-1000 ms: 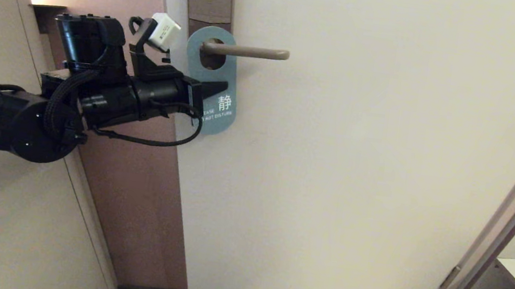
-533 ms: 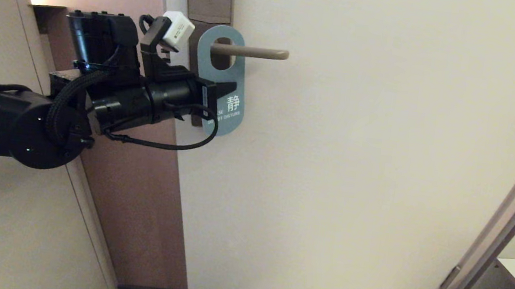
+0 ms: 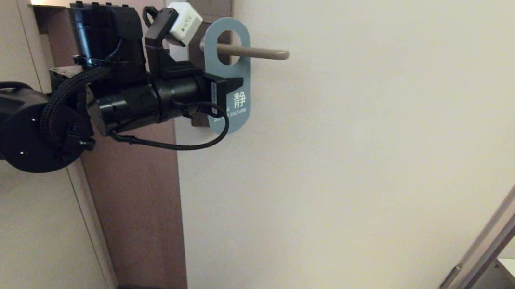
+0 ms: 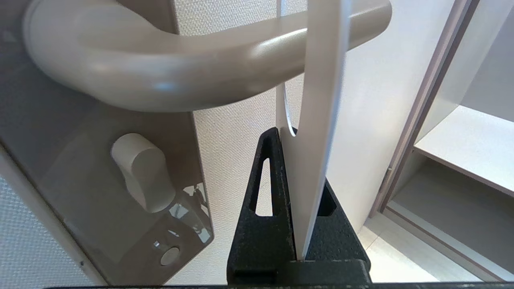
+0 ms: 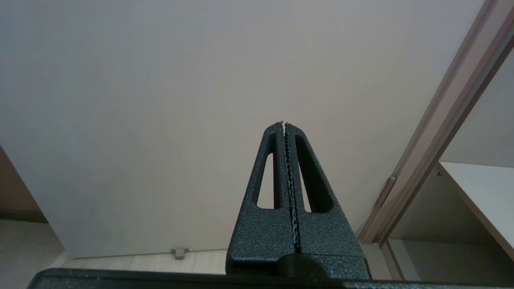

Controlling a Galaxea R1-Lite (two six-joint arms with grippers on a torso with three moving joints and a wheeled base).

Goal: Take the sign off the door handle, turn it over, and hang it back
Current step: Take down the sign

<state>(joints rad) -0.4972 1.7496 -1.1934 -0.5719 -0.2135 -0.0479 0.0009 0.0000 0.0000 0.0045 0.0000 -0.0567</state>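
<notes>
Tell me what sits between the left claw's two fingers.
The sign, seen edge-on in the left wrist view: the left claw is clamped on its lower part, while its oval hole is threaded on the door handle.

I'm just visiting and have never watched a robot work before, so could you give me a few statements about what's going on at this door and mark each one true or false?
1. The left end effector is shut on the sign. True.
2. The sign has come right off the door handle. False: the handle passes through the sign's oval hole.
3. The side of the sign facing the head camera is blue with white lettering. True.
4. The right end effector is holding the sign's lower edge. False: it is shut on nothing, away from the sign, facing the plain door.
5. The handle lever sticks out level. True.
</notes>
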